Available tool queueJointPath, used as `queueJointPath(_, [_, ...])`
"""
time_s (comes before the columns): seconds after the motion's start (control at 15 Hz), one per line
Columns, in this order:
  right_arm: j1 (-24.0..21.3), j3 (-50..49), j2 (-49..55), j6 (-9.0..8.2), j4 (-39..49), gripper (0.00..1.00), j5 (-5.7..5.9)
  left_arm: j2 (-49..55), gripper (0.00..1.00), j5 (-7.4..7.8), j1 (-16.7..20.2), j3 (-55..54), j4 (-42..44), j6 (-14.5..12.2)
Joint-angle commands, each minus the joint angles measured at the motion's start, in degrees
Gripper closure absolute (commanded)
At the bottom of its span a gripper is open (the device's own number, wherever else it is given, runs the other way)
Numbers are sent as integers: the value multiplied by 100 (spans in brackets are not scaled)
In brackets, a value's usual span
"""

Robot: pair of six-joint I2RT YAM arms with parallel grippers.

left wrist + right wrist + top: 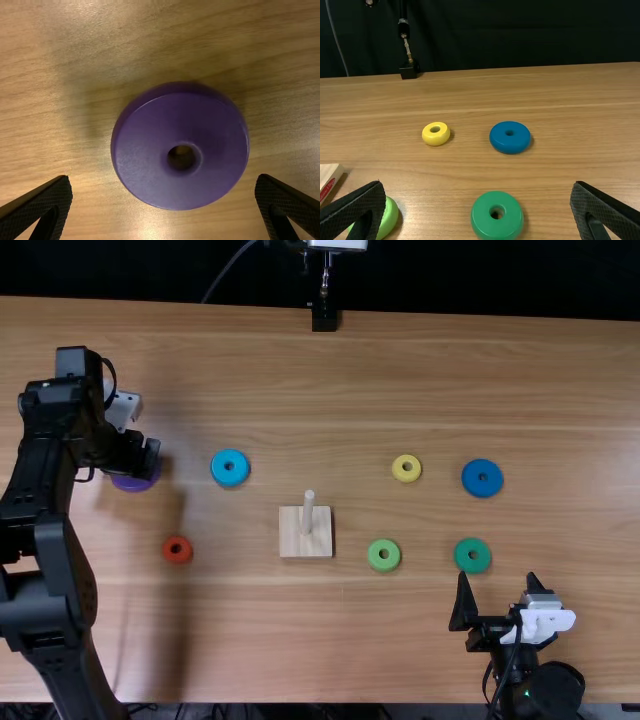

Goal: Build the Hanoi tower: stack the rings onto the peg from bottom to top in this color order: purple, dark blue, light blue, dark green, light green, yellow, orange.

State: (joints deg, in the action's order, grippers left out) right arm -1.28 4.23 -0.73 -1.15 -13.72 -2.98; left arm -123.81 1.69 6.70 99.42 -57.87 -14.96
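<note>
Where the wooden table (320, 390) ends, dark cloth (530, 35) hangs behind.

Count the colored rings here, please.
7: purple ring under the left gripper; light blue ring and orange ring left of the peg; yellow ring and light green ring right of it; dark blue ring and dark green ring farther right.

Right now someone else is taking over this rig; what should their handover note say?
Left gripper: open at the purple ring, not gripping it.
Right gripper: open and empty, near the dark green ring.
Left of the peg: purple, light blue, orange. Right of it: light green, yellow, dark green, dark blue.
Done: no rings stacked.
Left to do: all seven, purple first.
</note>
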Motion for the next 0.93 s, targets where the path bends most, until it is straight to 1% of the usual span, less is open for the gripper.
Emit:
queueJointPath(0.0, [-74, -335, 73, 20, -449, 0, -18, -152, 0, -1, -55, 87, 17, -33])
queueJointPath(0.47, [-65, -335, 73, 20, -449, 0, -18, -346, 0, 63, -160, 87, 17, -33])
queueJointPath(0.67, [-65, -335, 73, 20, -449, 0, -18, -495, 0, 42, -230, 87, 17, -33])
queueJointPath(0.73, [-74, -335, 73, 20, -449, 0, -18, -504, 0, 73, -230, 87, 17, -33])
queueJointPath(0.87, [-74, -335, 73, 20, -449, 0, -18, -513, 0, 73, -239, 87, 28, -33])
